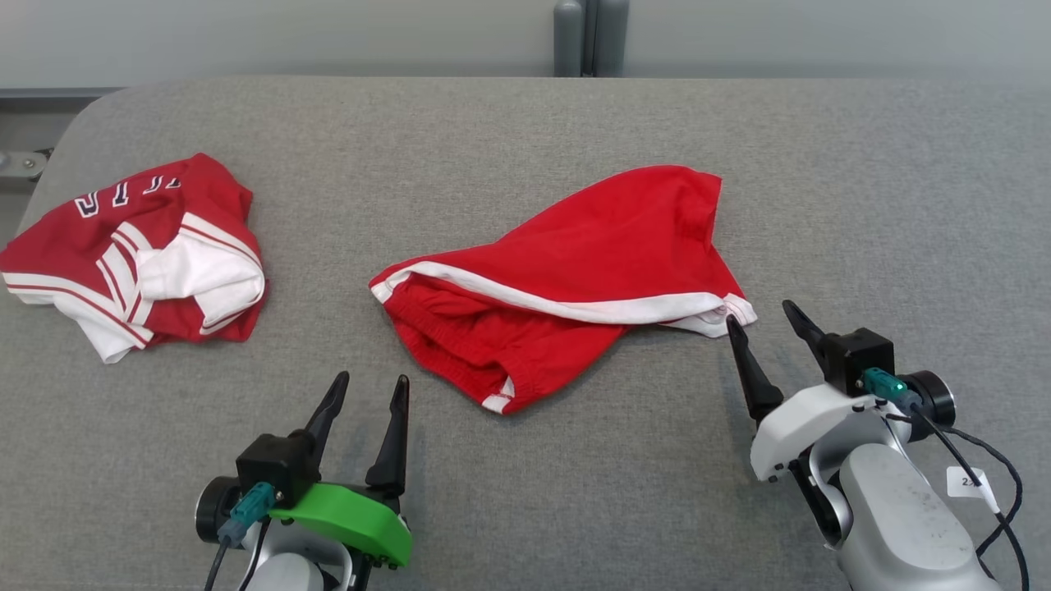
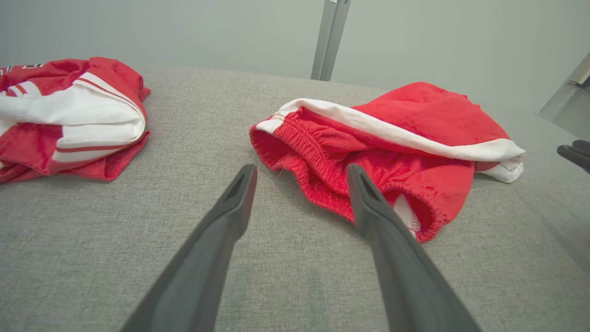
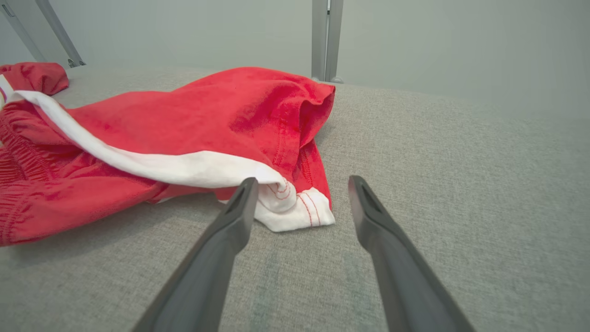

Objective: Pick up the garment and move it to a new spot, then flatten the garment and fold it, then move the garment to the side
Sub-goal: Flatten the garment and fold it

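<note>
The garment [image 1: 566,279] is a pair of red shorts with white trim, lying crumpled in the middle of the grey table [image 1: 525,131]. Its elastic waistband [image 2: 295,152] faces my left gripper [image 1: 369,379], which stands open a short way to its near left, empty. My right gripper [image 1: 759,312] is open at the shorts' near right corner, the white hem [image 3: 295,212] lying just in front of its fingertips. In the right wrist view that gripper [image 3: 299,184] has nothing between its fingers. The left gripper [image 2: 299,173] points at the waistband's near edge.
A second red and white garment [image 1: 139,254] with lettering lies bunched at the table's left edge, also seen as a heap [image 2: 69,120] in the left wrist view. A grey post [image 1: 587,37] stands behind the table's far edge.
</note>
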{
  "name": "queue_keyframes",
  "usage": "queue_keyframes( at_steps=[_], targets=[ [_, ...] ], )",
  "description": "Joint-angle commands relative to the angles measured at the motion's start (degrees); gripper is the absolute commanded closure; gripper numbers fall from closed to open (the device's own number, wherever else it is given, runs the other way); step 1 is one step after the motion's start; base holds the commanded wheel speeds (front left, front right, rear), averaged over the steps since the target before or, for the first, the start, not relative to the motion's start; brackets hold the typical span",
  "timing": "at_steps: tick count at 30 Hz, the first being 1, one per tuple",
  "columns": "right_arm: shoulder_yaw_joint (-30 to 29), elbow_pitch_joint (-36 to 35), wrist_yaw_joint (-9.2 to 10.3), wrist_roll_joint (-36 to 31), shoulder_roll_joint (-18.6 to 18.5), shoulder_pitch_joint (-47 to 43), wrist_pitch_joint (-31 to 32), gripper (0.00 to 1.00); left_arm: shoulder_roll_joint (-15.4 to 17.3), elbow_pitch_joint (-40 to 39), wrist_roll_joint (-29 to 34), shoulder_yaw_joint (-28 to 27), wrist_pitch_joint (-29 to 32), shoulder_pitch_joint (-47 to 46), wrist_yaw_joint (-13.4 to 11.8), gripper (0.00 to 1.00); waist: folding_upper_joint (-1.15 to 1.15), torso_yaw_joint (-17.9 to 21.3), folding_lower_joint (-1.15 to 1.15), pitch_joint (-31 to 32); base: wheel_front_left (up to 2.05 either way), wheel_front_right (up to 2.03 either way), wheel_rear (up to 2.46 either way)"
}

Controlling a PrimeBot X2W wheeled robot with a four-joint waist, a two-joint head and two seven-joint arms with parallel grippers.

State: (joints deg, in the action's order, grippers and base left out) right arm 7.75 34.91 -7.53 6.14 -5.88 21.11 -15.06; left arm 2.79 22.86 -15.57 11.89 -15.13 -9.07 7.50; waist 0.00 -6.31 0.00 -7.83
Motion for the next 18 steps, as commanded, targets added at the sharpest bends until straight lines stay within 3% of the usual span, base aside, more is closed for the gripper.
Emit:
queue_keyframes(
  at_steps=[1, 15, 16, 17, 18],
  targets=[
    [0.2, 0.3, 0.08, -0.1, -0.3, 0.8, -0.2, 0.0, 0.2, -0.1, -0.4, 0.1, 0.0, -0.9, -0.1, 0.0, 0.0, -1.1, 0.0, -0.9, 0.0, 0.0, 0.0],
    [-0.1, 8.4, 0.08, -4.3, -1.9, 6.5, -0.2, 0.0, 0.2, -0.7, -1.2, 1.7, 0.0, -2.0, -0.1, 0.0, 0.0, -6.3, 0.0, -3.9, 0.0, 0.0, 0.0],
    [-0.3, 8.8, 0.08, -4.6, -1.9, 6.9, -0.2, 0.06, 0.2, -0.8, -1.4, 1.8, 0.0, -2.3, -0.1, 0.0, 0.0, -6.5, 0.0, -4.2, 0.0, 0.0, 0.0],
    [-0.4, 9.0, 0.08, -4.9, -1.9, 7.3, -0.2, 0.46, 0.2, -0.9, -1.4, 2.0, 0.0, -2.4, -0.1, 0.0, 0.0, -6.7, 0.0, -4.5, 0.0, 0.0, 0.0],
    [-0.5, 9.1, 0.08, -5.1, -2.0, 7.8, -0.2, 0.67, 0.2, -1.0, -1.5, 2.1, 0.0, -2.5, -0.1, 0.0, 0.0, -6.9, 0.0, -4.7, 0.0, 0.0, 0.0]
  ],
)
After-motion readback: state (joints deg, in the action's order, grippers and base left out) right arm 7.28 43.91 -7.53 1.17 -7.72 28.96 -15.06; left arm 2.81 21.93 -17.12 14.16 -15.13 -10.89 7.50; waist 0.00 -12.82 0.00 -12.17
